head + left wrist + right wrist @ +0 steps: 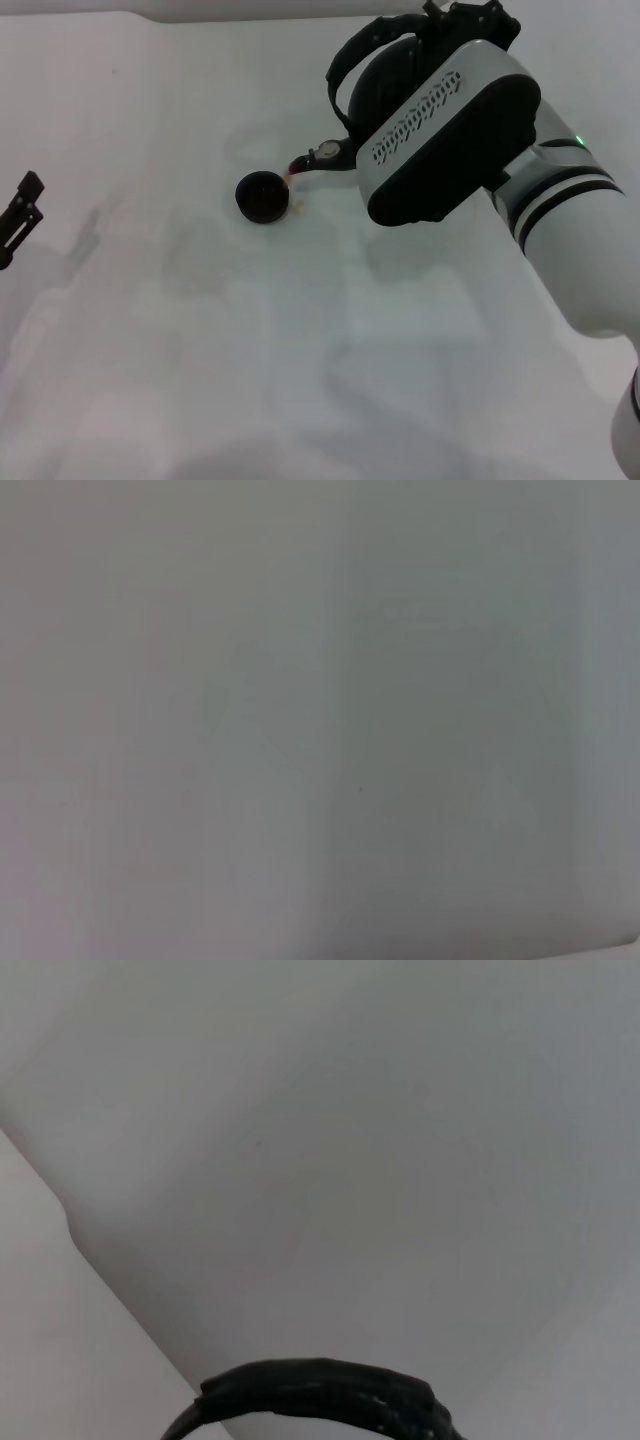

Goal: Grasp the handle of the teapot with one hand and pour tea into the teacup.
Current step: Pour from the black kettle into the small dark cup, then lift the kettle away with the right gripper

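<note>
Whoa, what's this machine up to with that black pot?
The robot's right arm has the teapot tipped by its handle, spout aimed at the small dark teacup on the white table. A thin stream seems to be falling at the cup's rim. The left gripper sits idle at the table's left edge.

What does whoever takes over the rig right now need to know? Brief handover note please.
Right gripper: hidden behind its own arm, up at the black arched bail handle; the round matte-black teapot is off the white table, spout tilted toward the small glossy dark teacup.
Left gripper: parked at the table's left edge.
Done: grasp, lift, tilt. Reddish tea shows at the spout.
Left: finish pour, set teapot down.
</note>
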